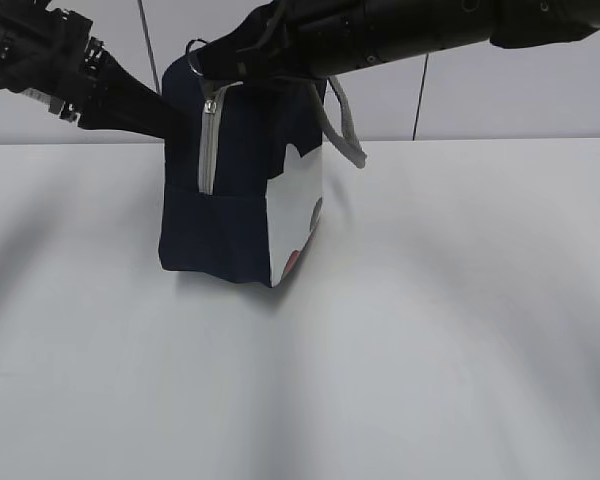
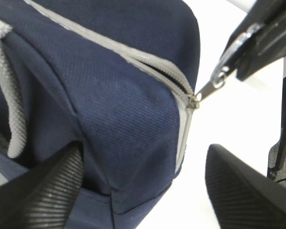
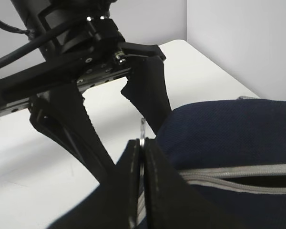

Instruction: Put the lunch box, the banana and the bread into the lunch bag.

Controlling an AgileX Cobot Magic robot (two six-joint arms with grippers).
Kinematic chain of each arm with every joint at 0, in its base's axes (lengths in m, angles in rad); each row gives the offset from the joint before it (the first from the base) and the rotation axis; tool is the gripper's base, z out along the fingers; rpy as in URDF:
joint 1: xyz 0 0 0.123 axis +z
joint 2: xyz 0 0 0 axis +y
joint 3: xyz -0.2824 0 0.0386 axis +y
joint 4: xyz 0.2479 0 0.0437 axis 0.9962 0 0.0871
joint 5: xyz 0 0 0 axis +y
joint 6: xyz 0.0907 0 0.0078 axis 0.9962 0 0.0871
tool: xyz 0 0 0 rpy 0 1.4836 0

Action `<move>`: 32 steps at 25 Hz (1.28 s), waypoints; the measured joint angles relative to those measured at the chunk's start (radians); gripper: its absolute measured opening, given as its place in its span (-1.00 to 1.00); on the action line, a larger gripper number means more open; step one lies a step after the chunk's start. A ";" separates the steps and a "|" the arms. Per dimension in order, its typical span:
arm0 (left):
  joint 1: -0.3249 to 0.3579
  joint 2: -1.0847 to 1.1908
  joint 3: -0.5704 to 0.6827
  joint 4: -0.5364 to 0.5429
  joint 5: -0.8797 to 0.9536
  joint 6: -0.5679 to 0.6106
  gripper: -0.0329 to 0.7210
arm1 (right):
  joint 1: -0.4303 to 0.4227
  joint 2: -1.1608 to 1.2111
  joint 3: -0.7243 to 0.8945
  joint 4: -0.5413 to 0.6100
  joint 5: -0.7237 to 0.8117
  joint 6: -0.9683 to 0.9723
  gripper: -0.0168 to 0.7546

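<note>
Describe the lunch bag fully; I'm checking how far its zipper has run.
The lunch bag is boxy navy fabric with a white side panel and grey handles, standing upright on the white table. Its grey zipper is open along the top. The right pincer pinches the ring pull; the left pincer straddles a corner, open.

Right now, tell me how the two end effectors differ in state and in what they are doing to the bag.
The left end effector is open, its fingers straddling the bag corner without gripping it. The right end effector is shut, pinching the ring pull of the zipper. The left sits low by the bag's side; the right reaches in at the top corner. Both are black and work at the bag's zipper end.
</note>
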 joint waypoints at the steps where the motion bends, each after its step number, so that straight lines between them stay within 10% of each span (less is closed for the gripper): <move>1: 0.000 0.000 0.000 0.000 0.000 0.002 0.49 | 0.000 0.000 0.000 0.000 0.000 0.000 -1.00; 16: -0.011 0.027 0.000 0.014 -0.030 0.005 0.45 | 0.000 0.000 0.000 0.000 -0.002 0.001 -1.00; 32: -0.012 0.058 0.000 -0.046 -0.040 0.051 -0.21 | 0.000 0.000 0.000 -0.004 -0.004 0.001 -1.00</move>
